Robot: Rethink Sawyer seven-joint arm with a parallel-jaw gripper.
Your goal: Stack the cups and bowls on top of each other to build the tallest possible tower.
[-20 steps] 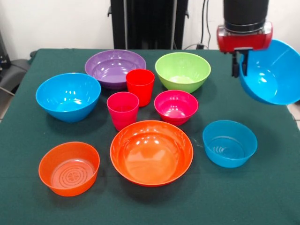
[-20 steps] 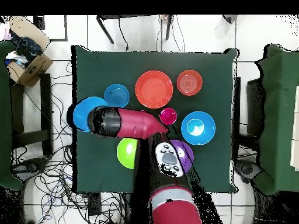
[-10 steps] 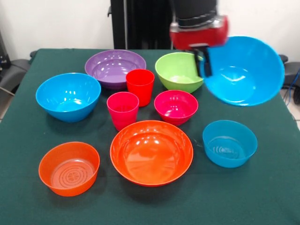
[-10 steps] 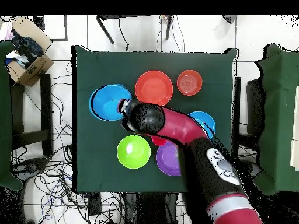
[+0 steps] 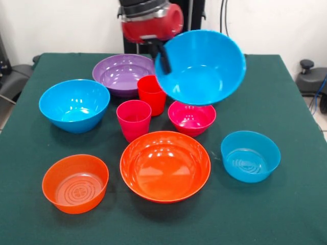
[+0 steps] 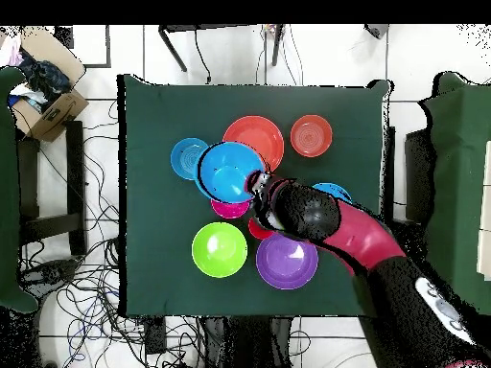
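My gripper (image 5: 164, 65) is shut on the rim of a large blue bowl (image 5: 202, 66), holding it tilted in the air over the small magenta bowl (image 5: 191, 118). From overhead the held blue bowl (image 6: 228, 171) hangs beside the large orange bowl (image 6: 257, 139). On the table stand the red cup (image 5: 150, 93), the pink cup (image 5: 134, 119), a purple bowl (image 5: 120, 71), a second large blue bowl (image 5: 74, 104), the large orange bowl (image 5: 164, 164), a small orange bowl (image 5: 75, 182) and a light blue bowl (image 5: 250, 155). The green bowl (image 6: 220, 249) is hidden in the front view.
The green cloth table (image 5: 286, 214) has bare room along its front edge and right side. In the overhead view the arm (image 6: 336, 225) crosses the right half and covers part of the second blue bowl (image 6: 338, 190). Cables and a cardboard box (image 6: 43, 101) lie on the floor.
The arm has swung the held blue bowl from the table's right edge leftward in the front view. It now hangs over the magenta bowl and hides the green bowl.
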